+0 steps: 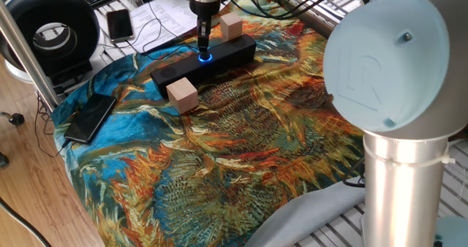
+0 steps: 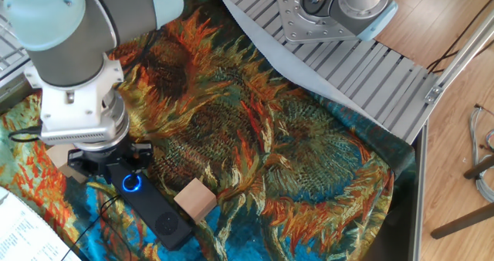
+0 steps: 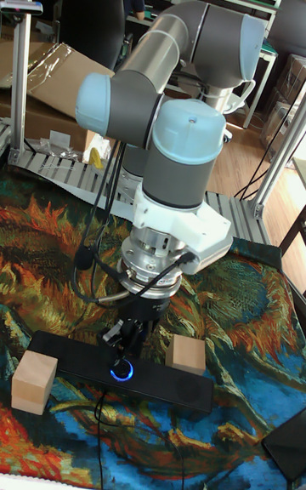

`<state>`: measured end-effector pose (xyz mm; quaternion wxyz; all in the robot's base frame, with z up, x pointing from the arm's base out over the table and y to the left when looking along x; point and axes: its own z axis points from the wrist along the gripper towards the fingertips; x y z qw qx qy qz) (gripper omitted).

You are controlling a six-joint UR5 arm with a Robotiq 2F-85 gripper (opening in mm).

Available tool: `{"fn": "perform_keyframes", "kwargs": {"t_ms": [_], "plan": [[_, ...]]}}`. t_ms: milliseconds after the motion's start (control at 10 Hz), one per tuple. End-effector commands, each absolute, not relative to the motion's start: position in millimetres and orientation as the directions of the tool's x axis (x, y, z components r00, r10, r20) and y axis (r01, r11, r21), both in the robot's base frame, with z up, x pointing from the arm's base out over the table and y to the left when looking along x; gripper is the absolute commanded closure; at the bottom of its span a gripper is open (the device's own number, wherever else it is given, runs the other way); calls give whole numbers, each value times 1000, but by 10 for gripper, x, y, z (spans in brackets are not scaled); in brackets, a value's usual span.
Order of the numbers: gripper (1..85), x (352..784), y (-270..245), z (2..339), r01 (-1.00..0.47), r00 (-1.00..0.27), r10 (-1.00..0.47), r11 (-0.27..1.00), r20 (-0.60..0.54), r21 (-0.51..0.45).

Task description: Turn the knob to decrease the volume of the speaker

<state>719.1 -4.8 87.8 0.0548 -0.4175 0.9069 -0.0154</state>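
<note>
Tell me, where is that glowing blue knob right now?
The knob sits mid-top of the black speaker, between two wooden cubes, right beneath the gripper.

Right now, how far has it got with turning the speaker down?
Done: the gripper is lined up right above the glowing blue knob on the speaker. In hand: it hangs just over the knob; whether the fingers touch it, I cannot tell. Left: gripping the knob and the turn itself.
</note>
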Motion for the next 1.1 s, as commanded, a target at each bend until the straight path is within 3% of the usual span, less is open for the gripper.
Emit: {"fn": "perform_keyframes", "kwargs": {"t_ms": [0, 600, 1000], "plan": [[417, 7247, -43, 829, -766, -632, -768, 639, -97, -71], [427, 7146, -60, 726, -807, -587, -806, 590, -70, -33], [413, 7028, -54, 715, -905, -425, -904, 426, -45, -9]]}}
